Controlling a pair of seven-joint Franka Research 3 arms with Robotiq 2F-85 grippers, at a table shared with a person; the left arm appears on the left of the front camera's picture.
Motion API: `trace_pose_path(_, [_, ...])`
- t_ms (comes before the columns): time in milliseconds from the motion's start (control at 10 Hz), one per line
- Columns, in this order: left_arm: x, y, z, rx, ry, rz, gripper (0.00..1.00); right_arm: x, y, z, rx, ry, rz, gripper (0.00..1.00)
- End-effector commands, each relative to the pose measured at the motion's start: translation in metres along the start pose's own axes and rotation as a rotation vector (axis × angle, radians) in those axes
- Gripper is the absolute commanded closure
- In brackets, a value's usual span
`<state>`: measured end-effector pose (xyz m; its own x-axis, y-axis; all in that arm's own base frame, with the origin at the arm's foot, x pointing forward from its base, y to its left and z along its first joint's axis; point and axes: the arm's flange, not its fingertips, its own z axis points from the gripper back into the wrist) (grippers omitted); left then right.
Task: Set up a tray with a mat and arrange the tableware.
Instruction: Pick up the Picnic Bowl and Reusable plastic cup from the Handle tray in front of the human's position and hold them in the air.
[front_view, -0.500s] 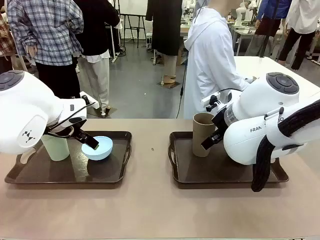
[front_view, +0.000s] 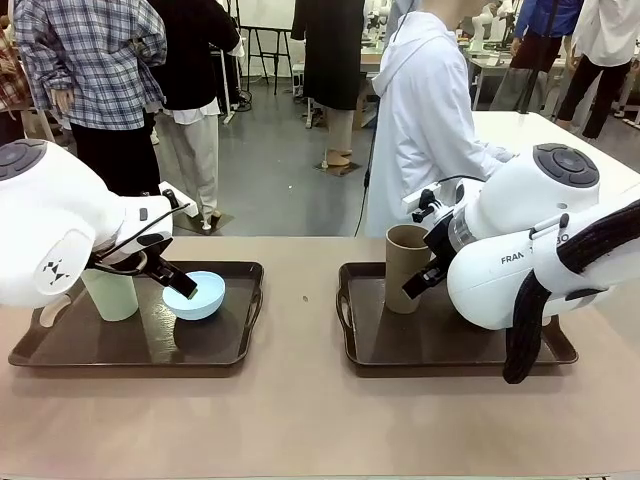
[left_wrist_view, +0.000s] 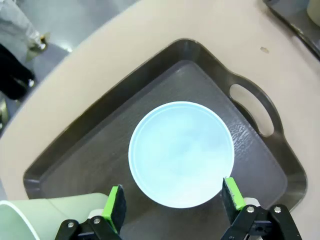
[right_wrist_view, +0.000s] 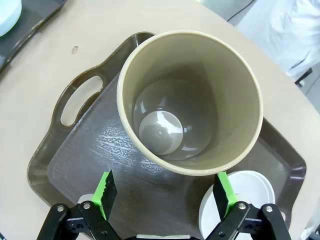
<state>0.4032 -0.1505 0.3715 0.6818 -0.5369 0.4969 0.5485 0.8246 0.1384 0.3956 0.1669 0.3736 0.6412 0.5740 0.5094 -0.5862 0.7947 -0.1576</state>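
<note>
On the left tray stand the pale green tumbler and the light blue bowl. My left gripper hangs open just over the bowl's near rim. In the left wrist view its green pads straddle the bowl, with the green tumbler at the lower left. On the right tray stands the brown tumbler. My right gripper is open on the near side of the brown tumbler, not touching it. The white bowl sits beside it.
Both dark trays have handle slots and a textured dark floor. A person in a white coat stands at the table's far side. Bare tan tabletop lies between and in front of the trays.
</note>
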Motion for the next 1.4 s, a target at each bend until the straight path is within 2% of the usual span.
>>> trace_pose_path(0, [0.000, 0.000, 0.000, 0.000, 0.000, 0.000, 0.00, 0.000, 0.000, 0.000, 0.000, 0.000, 0.000, 0.00])
trace_pose_path(800, [0.000, 0.000, 0.000, 0.000, 0.000, 0.000, 0.00, 0.000, 0.000, 0.000, 0.000, 0.000, 0.000, 0.00])
trace_pose_path(900, [-0.025, -0.007, 0.038, 0.077, -0.050, -0.112, 0.00, -0.011, 0.015, 0.027, -0.052, 0.102, 0.021, 0.00])
trace_pose_path(1000, [-0.042, -0.005, 0.081, 0.109, -0.065, -0.151, 0.00, -0.019, 0.025, 0.059, -0.080, 0.154, -0.022, 0.00])
trace_pose_path(1100, [-0.059, -0.002, 0.110, 0.168, -0.022, -0.107, 0.00, -0.029, 0.035, 0.085, -0.120, 0.181, -0.030, 0.00])
trace_pose_path(1300, [-0.101, -0.003, 0.138, 0.176, 0.175, -0.145, 0.00, -0.068, 0.053, 0.126, -0.123, 0.295, -0.128, 0.00])
